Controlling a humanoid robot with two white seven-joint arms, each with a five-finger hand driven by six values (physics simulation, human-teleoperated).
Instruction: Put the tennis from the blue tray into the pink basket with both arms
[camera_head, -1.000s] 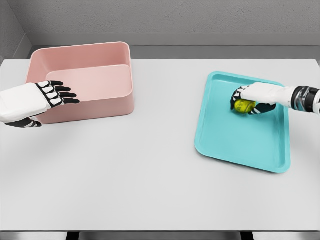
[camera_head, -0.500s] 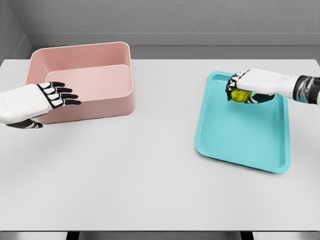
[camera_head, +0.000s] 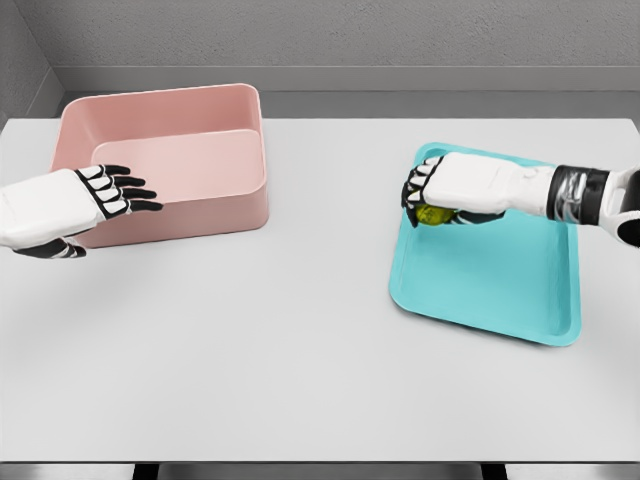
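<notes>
**Yellow-green ball in the right hand, above the tray's left edge**

Yellow-green, and mostly hidden under the curled fingers, the tennis ball sits in the grasp of the right hand. Only its lower part shows below the palm. The hand closes around it from above, with the dark fingertips pointing to the left. The ball appears lifted, not resting on the tray floor, but the view from the head does not let me be sure how high it is.

The hand and ball are over the far left corner of the blue tray, close to its left rim. So the pick seems done, and the ball is at the border of the tray, not clearly outside it. The tray holds nothing else that I can see.

The pink basket stands well apart, on the far left of the grey table, and it looks empty inside. The left hand hovers at the near left side of the basket, in front of its near wall, with fingers stretched out and relaxed, holding nothing.

What is left, in my judgement, is most of the task: to carry the ball leftward across the open middle of the table, probably to pass it to the waiting left hand since both arms are asked for, and then to drop it into the basket.
</notes>
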